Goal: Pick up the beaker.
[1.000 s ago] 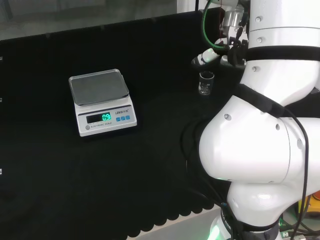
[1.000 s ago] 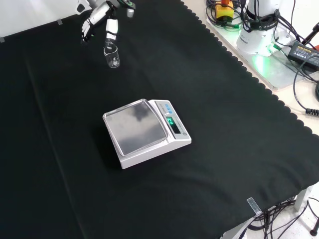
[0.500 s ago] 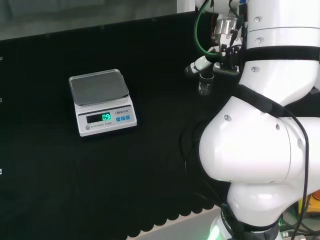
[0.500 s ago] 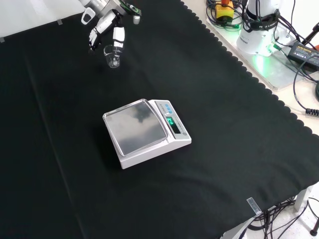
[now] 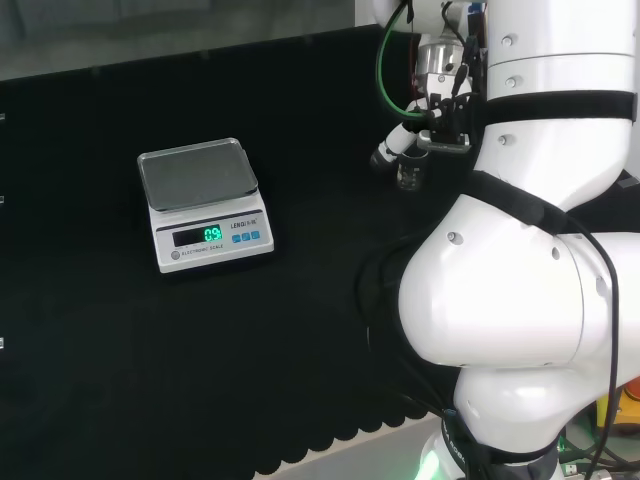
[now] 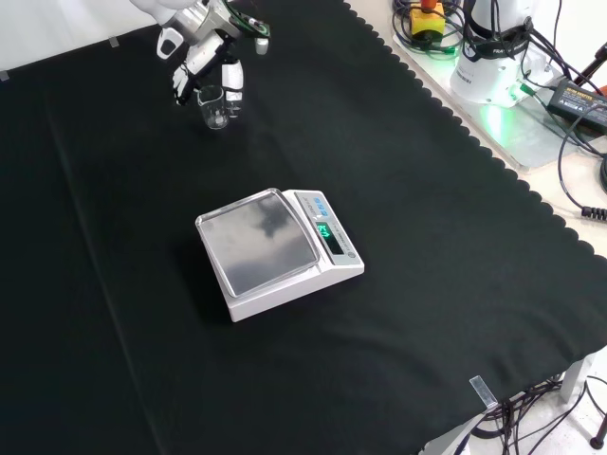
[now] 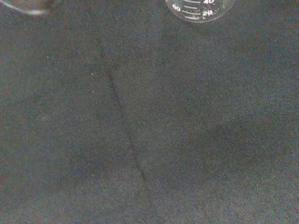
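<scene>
A small clear glass beaker (image 6: 213, 107) stands upright on the black cloth, far from the scale in the front view. My hand (image 6: 202, 52) hangs just over it, open, with fingers (image 6: 232, 87) reaching down on either side of the rim. Whether they touch the glass I cannot tell. From the head view the beaker (image 5: 410, 174) sits partly behind a white finger (image 5: 392, 150), close to the arm's big links. The wrist view catches the beaker's base (image 7: 198, 9) with its printed scale marks, resting on the cloth.
A white digital scale (image 6: 275, 248) with a steel pan stands mid-cloth, also seen in the head view as the scale (image 5: 200, 200). Cables and a power supply (image 6: 569, 90) lie beyond the cloth's scalloped edge at the front view's right.
The hand has come down and moved over the beaker, so its fingers now flank the glass instead of hanging beside it. The beaker and the scale have stayed put.
</scene>
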